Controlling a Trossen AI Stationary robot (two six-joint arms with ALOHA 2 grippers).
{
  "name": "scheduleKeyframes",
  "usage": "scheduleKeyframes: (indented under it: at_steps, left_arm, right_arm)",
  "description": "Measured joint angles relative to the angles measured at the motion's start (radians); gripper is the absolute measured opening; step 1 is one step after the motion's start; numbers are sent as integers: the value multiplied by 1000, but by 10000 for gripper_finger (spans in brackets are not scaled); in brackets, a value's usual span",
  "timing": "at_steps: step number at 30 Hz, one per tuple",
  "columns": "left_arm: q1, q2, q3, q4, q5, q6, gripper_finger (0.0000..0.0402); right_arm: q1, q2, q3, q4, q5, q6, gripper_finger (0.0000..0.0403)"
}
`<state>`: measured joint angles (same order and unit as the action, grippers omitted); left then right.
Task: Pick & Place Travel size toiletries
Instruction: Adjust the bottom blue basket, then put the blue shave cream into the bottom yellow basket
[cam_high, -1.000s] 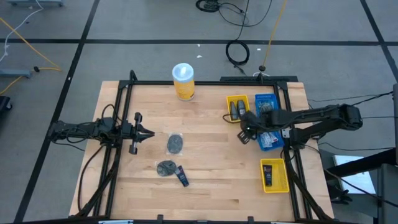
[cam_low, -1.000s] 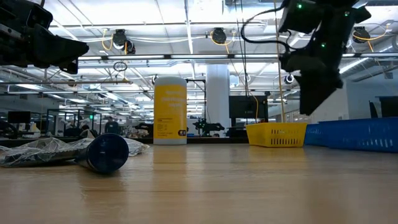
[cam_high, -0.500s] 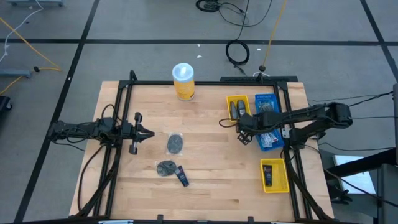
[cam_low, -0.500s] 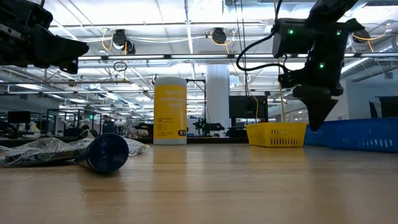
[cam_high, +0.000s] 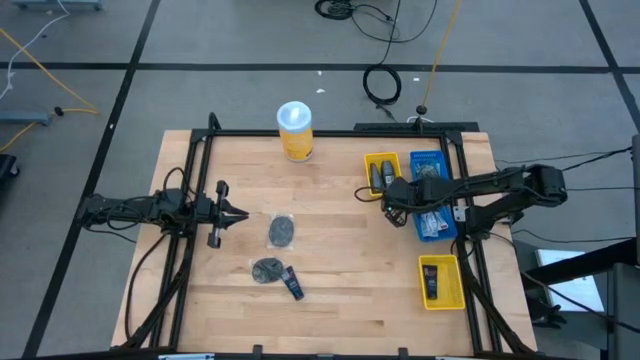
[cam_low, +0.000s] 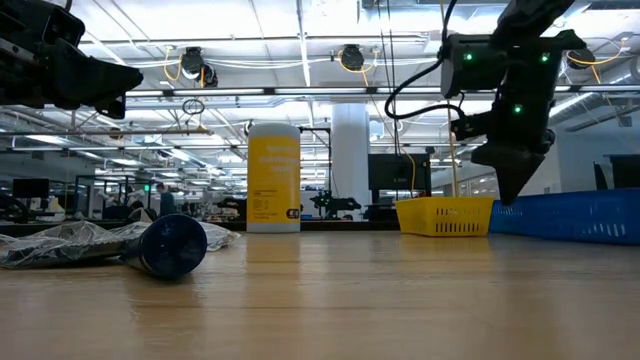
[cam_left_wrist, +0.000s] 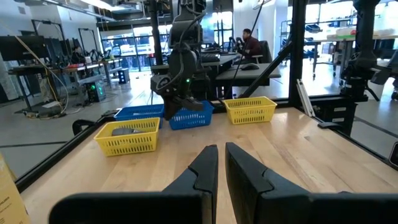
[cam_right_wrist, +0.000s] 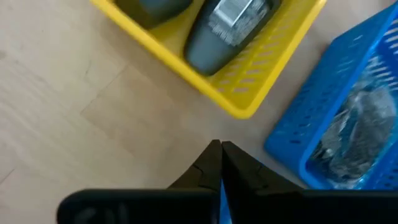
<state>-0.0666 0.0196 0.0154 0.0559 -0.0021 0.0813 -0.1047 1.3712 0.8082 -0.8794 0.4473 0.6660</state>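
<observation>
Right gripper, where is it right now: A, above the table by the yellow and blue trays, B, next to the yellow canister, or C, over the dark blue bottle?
A: the right gripper hangs shut beside the yellow tray and blue tray, empty.

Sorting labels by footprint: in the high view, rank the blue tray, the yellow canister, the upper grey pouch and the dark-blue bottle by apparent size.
1. blue tray
2. yellow canister
3. upper grey pouch, close to the canister, so that pair is unsure
4. dark-blue bottle
</observation>
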Motion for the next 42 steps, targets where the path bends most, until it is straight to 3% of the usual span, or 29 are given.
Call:
scheduleKeyframes:
  at_steps: [19, 26, 31, 34, 39, 42]
  left_arm:
    - [0, 0, 0, 0, 0, 0, 33]
    - [0, 0, 0, 0, 0, 0, 33]
    - [0, 0, 0, 0, 0, 0, 33]
    - [0, 0, 0, 0, 0, 0, 33]
    - [0, 0, 0, 0, 0, 0, 33]
    - [0, 0, 0, 0, 0, 0, 33]
  right_arm:
    - [-53, 0, 0, -47, -18, -16, 0]
    - [-11, -38, -1, 58, 42, -77, 0]
    - [61, -74, -1, 291, 42, -166, 0]
    - [108, -74, -7, 514, -29, -253, 0]
    - [181, -31, -119, 1084, -211, -419, 1]
    - [209, 38, -207, 1502, -380, -481, 7]
